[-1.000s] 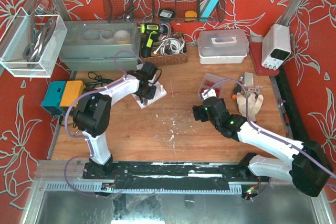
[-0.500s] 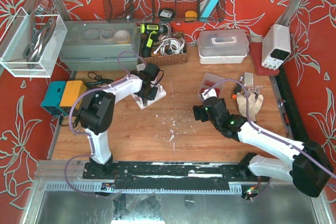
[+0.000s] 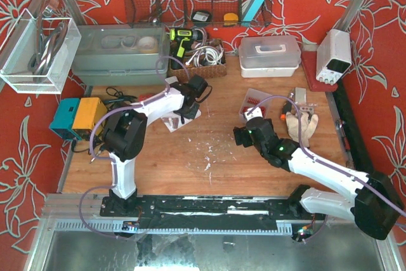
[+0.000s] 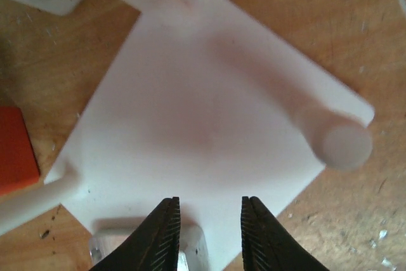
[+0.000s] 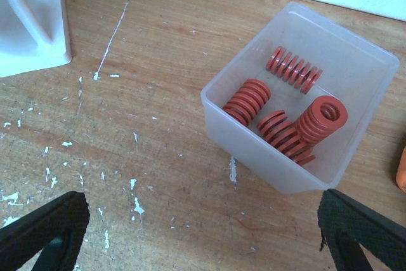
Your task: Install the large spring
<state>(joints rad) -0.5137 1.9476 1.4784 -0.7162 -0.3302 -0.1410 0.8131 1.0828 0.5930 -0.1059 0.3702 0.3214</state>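
Looks like a workshop bench to me: scuffed wooden table, bench power supply far right, wire rack of tools at the far edge, yellow driver in a basket.

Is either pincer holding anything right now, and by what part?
Nothing is held. The right pincer is wide open near the box of red springs. The left pincer hangs slightly parted over the white stand, nothing between its fingers.

Left gripper: above the white plate on the counter.
Right gripper: near the clear bin of red springs.
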